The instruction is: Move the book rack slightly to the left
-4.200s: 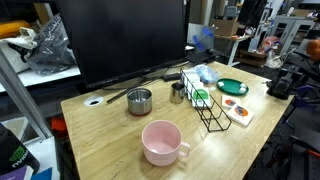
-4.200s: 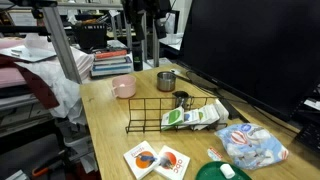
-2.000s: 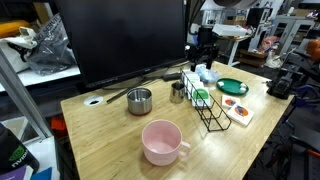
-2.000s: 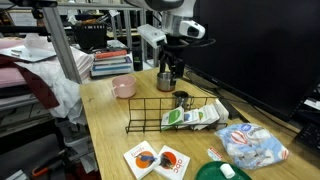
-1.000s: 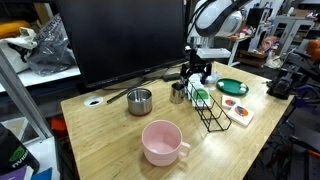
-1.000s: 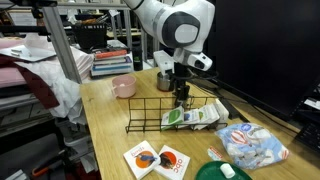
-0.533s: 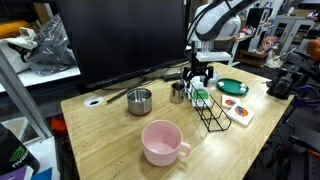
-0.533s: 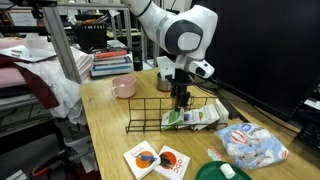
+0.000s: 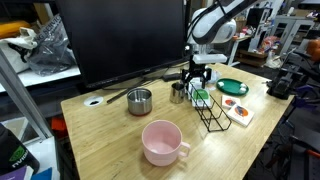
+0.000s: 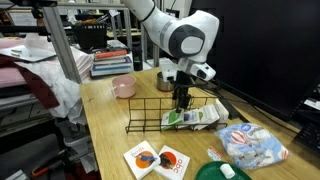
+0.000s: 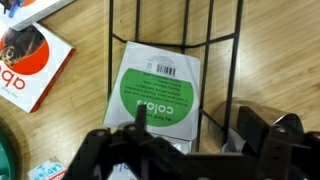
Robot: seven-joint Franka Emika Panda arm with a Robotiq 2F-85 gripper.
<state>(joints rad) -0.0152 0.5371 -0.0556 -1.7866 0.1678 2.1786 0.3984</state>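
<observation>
Fingers [image 11: 255, 135] of the gripper [image 9: 196, 82] stand apart over the rack [image 9: 208, 108], which lies at 3 o'clock from the cup [image 9: 177, 92] and holds a green-labelled book [image 11: 158, 95].

Book rack [image 9: 207, 108]: long black wire frame, upright rectangular loop dividers, standing level on wooden table [image 9: 110, 130].

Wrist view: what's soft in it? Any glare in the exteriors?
Wrist view: pincer is dark and blurred near the lens; green book and book rack wires fairly sharp. Both exterior views: even light, no obvious glare; monitor reads flat black.
</observation>
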